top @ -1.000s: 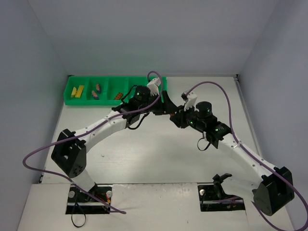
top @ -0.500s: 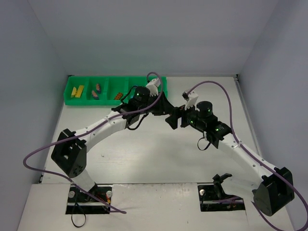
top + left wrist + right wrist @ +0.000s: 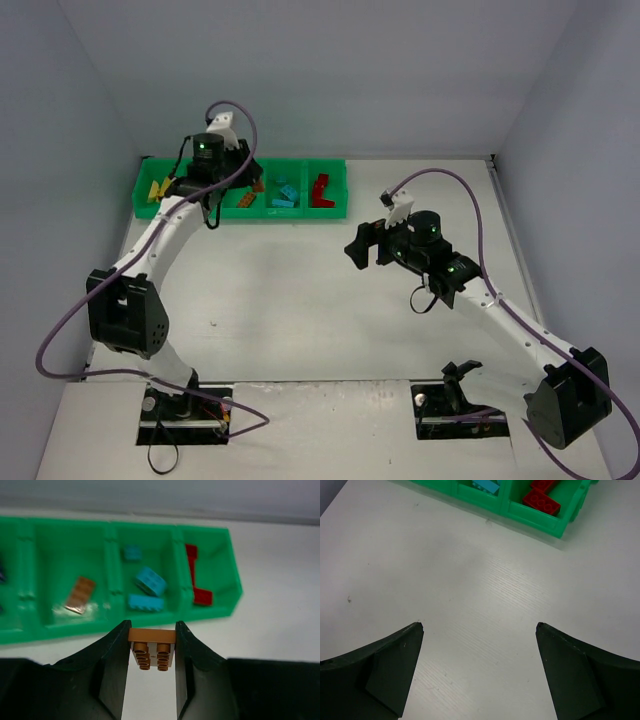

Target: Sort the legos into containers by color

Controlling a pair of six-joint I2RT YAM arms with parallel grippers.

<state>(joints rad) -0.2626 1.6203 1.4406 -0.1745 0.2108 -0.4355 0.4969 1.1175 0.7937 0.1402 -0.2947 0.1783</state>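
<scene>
White table [image 3: 300, 300] bears green tray [image 3: 30, 632]; left gripper [image 3: 152, 631] pinches orange-brown brick [image 3: 151, 652]; right gripper [image 3: 479, 630] spread.

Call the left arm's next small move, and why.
Probably ease the left gripper forward and to the left in its wrist view, over the compartment holding the loose orange-brown brick, then open. It is shut on a matching held lego, just short of the green tray's near wall.
</scene>
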